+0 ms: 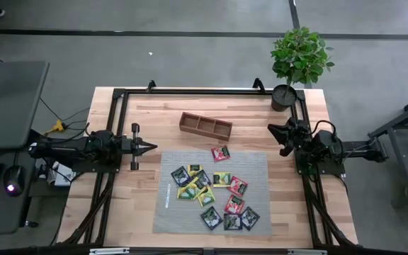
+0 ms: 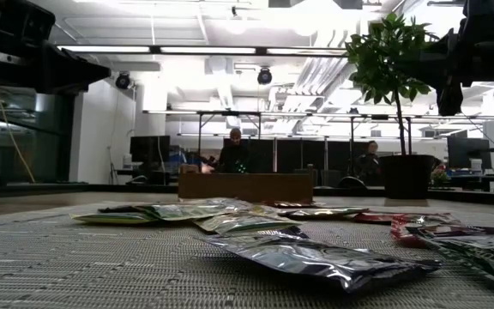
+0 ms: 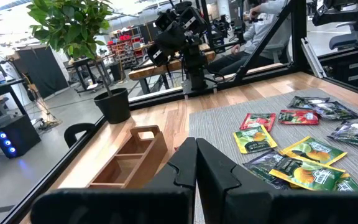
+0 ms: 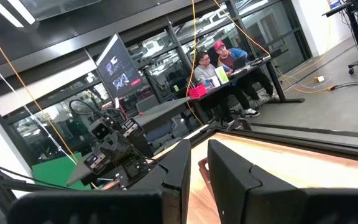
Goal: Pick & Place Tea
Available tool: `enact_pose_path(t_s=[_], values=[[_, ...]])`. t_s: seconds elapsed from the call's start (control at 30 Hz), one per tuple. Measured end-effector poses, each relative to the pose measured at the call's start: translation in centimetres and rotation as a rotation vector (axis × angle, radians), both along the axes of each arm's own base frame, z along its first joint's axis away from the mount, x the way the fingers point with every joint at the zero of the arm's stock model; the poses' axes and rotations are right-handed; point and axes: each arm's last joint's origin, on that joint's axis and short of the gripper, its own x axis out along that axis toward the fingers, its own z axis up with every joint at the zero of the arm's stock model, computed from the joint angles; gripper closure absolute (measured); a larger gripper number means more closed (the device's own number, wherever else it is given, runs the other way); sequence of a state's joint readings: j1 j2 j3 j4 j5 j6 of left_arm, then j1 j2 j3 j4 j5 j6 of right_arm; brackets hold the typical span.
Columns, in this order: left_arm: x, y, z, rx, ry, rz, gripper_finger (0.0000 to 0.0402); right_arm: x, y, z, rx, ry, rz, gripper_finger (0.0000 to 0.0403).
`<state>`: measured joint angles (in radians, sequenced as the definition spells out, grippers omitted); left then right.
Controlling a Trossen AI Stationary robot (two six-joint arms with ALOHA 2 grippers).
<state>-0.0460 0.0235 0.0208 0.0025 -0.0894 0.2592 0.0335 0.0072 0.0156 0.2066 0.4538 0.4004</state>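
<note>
Left gripper point(image 1: 149, 146): left of centre in the high view, off the grey mat's left edge, fingers pressed together on nothing.
Right gripper point(image 1: 273, 130): right of centre in the high view, over bare wood below the potted plant, fingers a narrow gap apart, nothing between them.
Tea sachets point(image 1: 214, 191): scattered on the grey mat point(image 1: 257, 166) in the lower middle of the high view; one red sachet point(image 1: 220, 153) lies apart nearer the tray.
Wooden tray point(image 1: 205, 126): above the mat in the high view, three compartments, tilted; no sachets show in it.
Potted plant point(image 1: 299, 60): upper right of the high view, at the table's corner.
Low view only: sachets close up in the lower frame, the tray beyond at centre, people seated behind.
Left wrist view only: the right arm point(image 3: 179, 37) at upper centre.
Right wrist view only: two people point(image 4: 219, 65) at a desk, upper centre.
</note>
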Motion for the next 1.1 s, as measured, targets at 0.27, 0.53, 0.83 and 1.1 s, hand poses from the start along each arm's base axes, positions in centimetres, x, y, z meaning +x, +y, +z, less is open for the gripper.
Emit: enact_pose_path(t_s=[0.27,0.53,0.83,1.1], values=[[0.0,0.0,0.0,0.0,0.0,0.0,0.0401,0.0,0.0,-0.01,0.0,0.0,0.0,0.035],[0.0,0.0,0.02,0.0,-0.002,0.0,0.0401,0.0,0.0,-0.01,0.0,0.0,0.0,0.035],[-0.01,0.11,0.15,-0.001,-0.017,0.039,0.0401,0.0,0.0,0.0,0.0,0.0,0.0,0.035],[-0.03,0.29,0.2,0.0,-0.021,0.102,0.0401,0.0,0.0,0.0,0.0,0.0,0.0,0.035]])
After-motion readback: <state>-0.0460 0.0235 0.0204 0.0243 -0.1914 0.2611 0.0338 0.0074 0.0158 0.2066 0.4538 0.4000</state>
